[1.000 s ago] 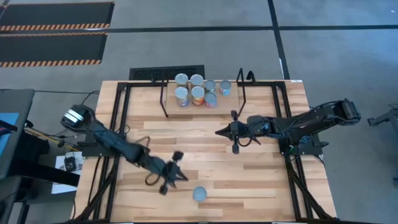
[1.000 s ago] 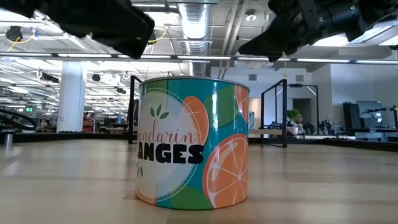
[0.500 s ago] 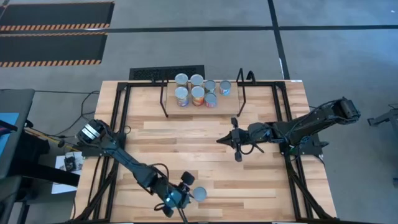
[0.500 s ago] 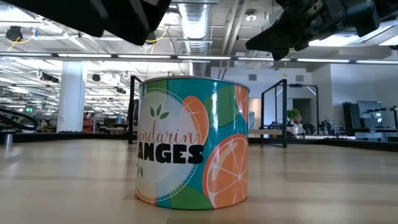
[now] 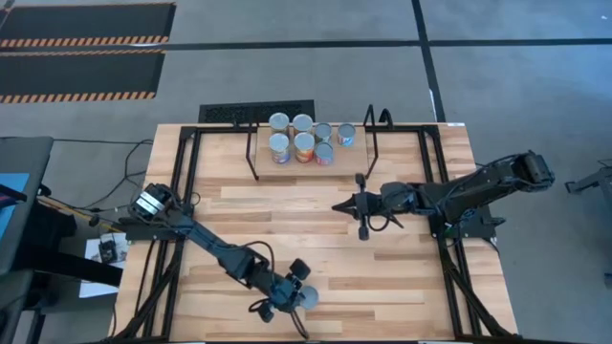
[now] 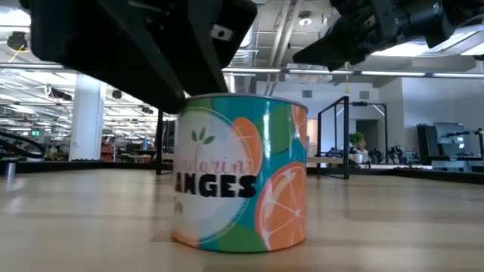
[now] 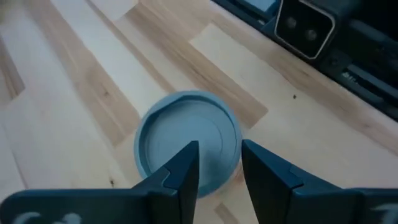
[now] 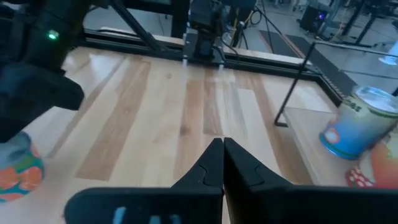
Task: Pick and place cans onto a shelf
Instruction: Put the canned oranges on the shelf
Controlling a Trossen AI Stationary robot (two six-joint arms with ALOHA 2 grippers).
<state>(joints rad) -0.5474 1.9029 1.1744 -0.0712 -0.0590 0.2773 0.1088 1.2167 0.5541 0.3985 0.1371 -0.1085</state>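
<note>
One can with a teal and orange label stands upright on its base near the table's front edge. My left gripper is open and hangs over its grey lid, reaching in from the table's left. Several more cans stand on the light-wood shelf at the far middle. My right gripper is shut and empty. It hovers over the middle of the table, between the shelf and the lone can. My left gripper comes at the can from above, slanting in from the table's left. One finger lies over the lid and the other reaches past the rim. In the low view its dark body meets the can's top left rim. The can stays on the table.
Black wire frames stand at both ends of the shelf. Black rails run along the table's left and right sides. The middle planks are bare wood.
My left gripper has gone toward the table's near edge and right, and down onto the lone can. The can has slid and turned a little toward the table's right, still standing upright.
</note>
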